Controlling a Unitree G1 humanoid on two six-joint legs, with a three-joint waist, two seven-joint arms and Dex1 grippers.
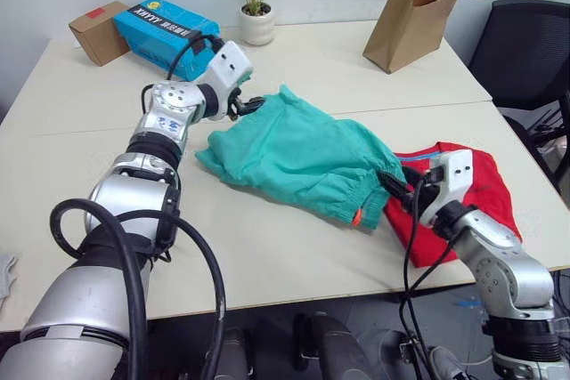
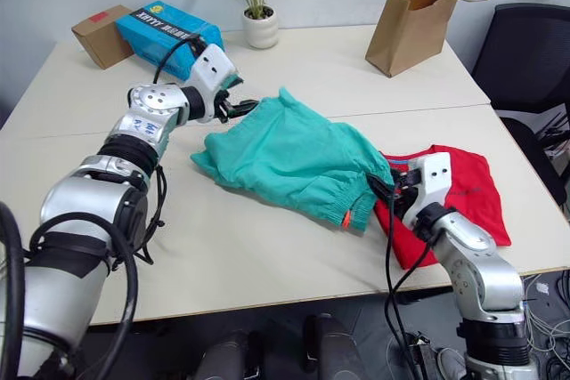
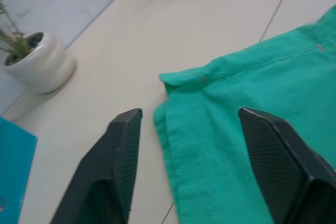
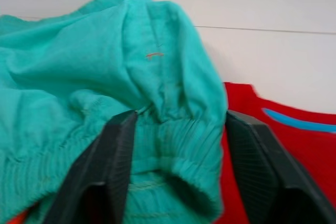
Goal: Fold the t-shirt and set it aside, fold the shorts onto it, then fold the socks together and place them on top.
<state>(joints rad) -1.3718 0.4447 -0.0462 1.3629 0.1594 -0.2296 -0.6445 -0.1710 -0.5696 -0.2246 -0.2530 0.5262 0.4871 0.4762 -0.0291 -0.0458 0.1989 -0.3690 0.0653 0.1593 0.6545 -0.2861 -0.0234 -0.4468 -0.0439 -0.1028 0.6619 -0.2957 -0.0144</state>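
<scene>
The teal shorts (image 1: 294,153) lie crumpled in the middle of the table, their waistband end with an orange drawstring (image 1: 356,217) overlapping the red t-shirt (image 1: 485,189) at the right. My left gripper (image 3: 189,114) is open at the shorts' far left corner, one finger on each side of the hem. My right gripper (image 4: 181,116) is open too, its fingers (image 4: 118,145) straddling the gathered waistband where it lies on the t-shirt. A small pale grey scrap (image 1: 4,278), possibly the socks, peeks in at the table's near left edge.
At the back of the table stand a blue box (image 1: 165,28), a cardboard box (image 1: 96,31), a potted plant (image 1: 256,22) and a brown paper bag (image 1: 411,24). A black chair (image 1: 525,51) stands off the right side.
</scene>
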